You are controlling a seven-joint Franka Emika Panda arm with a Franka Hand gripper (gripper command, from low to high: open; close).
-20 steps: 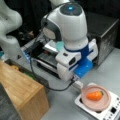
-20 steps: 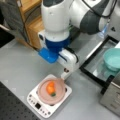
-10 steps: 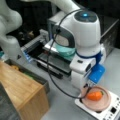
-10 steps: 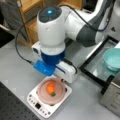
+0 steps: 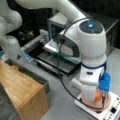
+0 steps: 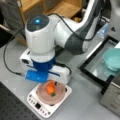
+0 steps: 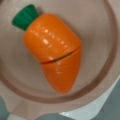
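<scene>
An orange toy carrot point(image 7: 53, 51) with a green top point(image 7: 25, 16) lies in a shallow pink pan point(image 7: 105, 75) and fills the wrist view. The pan point(image 6: 43, 96) stands on a white induction cooker point(image 6: 37, 106). In both front views the arm's hand with its blue block hangs straight over the pan. My gripper point(image 6: 51, 83) is just above the carrot point(image 6: 50, 88). In a front view the carrot point(image 5: 98, 95) shows only as an orange patch under the hand, beside the gripper point(image 5: 101, 98). No fingers appear in the wrist view.
A wooden box point(image 5: 20, 92) stands at a front view's bottom left. Behind the arm sits a dark machine with a tray point(image 5: 55, 62). A teal bowl point(image 6: 112, 58) rests in a black-framed tray point(image 6: 97, 67) at a front view's right. A metal box point(image 6: 112, 100) is at the lower right.
The arm has swung over the cooker and come down, so the hand now hangs low over the pan and carrot. The carrot, pan and cooker have stayed put.
</scene>
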